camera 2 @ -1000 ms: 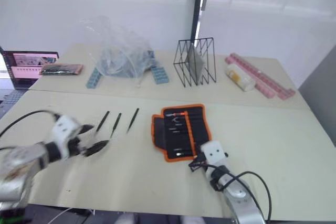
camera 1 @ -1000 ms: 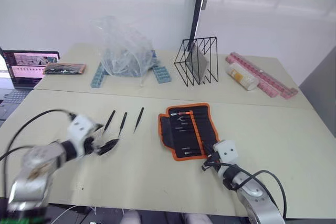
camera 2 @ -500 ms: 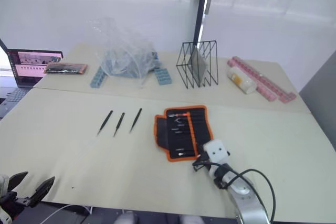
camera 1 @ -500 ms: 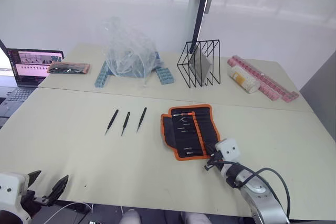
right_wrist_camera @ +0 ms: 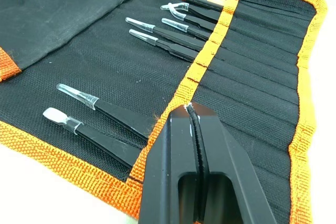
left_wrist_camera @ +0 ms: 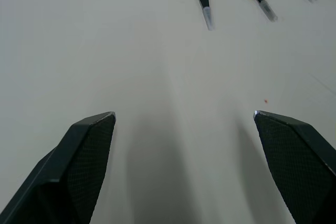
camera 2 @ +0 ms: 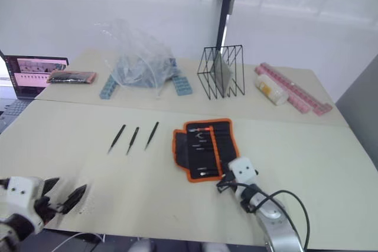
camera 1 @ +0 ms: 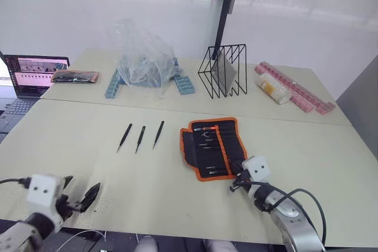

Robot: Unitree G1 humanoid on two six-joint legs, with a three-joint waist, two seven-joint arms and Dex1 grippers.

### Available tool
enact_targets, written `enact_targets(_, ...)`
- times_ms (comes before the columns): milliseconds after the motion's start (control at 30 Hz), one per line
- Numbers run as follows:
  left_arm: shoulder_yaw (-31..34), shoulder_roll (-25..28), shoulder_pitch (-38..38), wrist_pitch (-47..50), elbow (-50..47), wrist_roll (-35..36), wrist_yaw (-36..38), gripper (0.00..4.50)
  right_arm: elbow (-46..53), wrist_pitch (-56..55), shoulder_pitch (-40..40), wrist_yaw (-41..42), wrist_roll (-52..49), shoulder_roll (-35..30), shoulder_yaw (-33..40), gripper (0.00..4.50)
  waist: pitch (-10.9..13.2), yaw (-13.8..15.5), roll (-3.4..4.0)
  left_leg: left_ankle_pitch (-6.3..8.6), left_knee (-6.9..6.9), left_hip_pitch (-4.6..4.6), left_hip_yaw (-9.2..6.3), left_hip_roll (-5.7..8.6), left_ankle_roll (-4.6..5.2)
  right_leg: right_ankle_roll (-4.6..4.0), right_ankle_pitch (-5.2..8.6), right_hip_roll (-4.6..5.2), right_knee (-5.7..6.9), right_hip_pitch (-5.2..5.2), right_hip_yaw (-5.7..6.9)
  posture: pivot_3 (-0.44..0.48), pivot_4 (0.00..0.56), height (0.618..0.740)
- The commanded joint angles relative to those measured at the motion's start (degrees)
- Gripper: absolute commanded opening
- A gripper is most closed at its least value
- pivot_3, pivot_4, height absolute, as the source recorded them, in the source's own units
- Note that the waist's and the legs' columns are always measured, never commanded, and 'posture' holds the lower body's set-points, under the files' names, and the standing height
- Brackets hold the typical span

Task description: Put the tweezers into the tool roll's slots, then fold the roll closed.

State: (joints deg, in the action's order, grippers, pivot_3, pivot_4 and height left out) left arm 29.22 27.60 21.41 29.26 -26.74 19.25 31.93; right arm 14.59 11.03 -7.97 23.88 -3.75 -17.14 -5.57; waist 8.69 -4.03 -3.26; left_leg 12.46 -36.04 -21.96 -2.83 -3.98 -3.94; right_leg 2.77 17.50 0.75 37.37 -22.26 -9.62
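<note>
Pale beige table [camera 1: 177,193], seam running across toward back. Near half: three loose tweezers [camera 1: 141,138] side by side, tool roll [camera 1: 211,148] lying open just to their right. Far half: laptop [camera 1: 32,75], flat pouch [camera 1: 74,77], plastic bag [camera 1: 144,57] over blue blocks, wire rack [camera 1: 223,70], jar [camera 1: 270,88], pink strips [camera 1: 295,88].

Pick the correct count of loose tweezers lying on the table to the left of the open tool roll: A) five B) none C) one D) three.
D: three slim black tweezers lie side by side on the bare table, apart from the tool roll, whose slots already hold other tools.
</note>
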Motion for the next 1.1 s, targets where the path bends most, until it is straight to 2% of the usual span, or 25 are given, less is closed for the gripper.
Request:
enact_targets(33,-4.73,1.54,-4.6,0.58,3.61,-3.38,-2.7,4.48,-3.29,2.44,-1.74,-0.57,0.68,0.15,-0.93,0.0,0.0,-0.14,0.0,0.0,0.0,0.0,0.0,0.0,0.01,0.0,0.0,0.0,0.02,0.0,0.0,0.0,0.15,0.72)
enact_targets(467,-18.53,1.59,-26.49,-1.89,24.66,-10.58,-5.62,4.48,-2.8,2.57,-0.94,-2.36,0.97,0.86,-1.33,0.0,-0.27,0.69,0.6,-0.03,0.0,0.17,-0.04,0.09,0.03,0.06,-0.03,-0.02,0.22,0.11,0.0,0.0,0.15,0.72)
enact_targets(667,-21.91,0.27,-30.34,-3.16,29.03,-11.99,-5.34,4.48,-2.34,2.71,-1.15,-2.75,0.99,0.85,-1.69,0.0,-0.38,1.08,0.74,-0.04,-0.01,0.18,-0.05,0.11,0.03,0.1,-0.05,-0.02,0.22,0.15,-0.01,0.0,0.15,0.72)
enact_targets(800,-23.72,-0.19,-31.12,-4.32,30.11,-12.71,-4.62,3.38,-2.14,2.92,-1.13,-2.97,0.96,0.94,-1.76,0.0,-0.47,1.38,0.81,-0.04,-0.01,0.2,-0.05,0.11,0.03,0.11,-0.06,-0.02,0.23,0.16,-0.01,0.0,0.15,0.72)
enact_targets(1100,-24.2,-0.15,-33.38,-4.44,32.9,-12.64,-4.88,0.35,-1.67,3.16,-1.42,-3.07,0.84,0.86,-1.55,0.0,-0.74,1.35,1.07,-0.04,0.0,0.23,-0.06,0.12,0.03,0.11,-0.06,-0.04,0.23,0.16,-0.02,0.0,0.15,0.72)
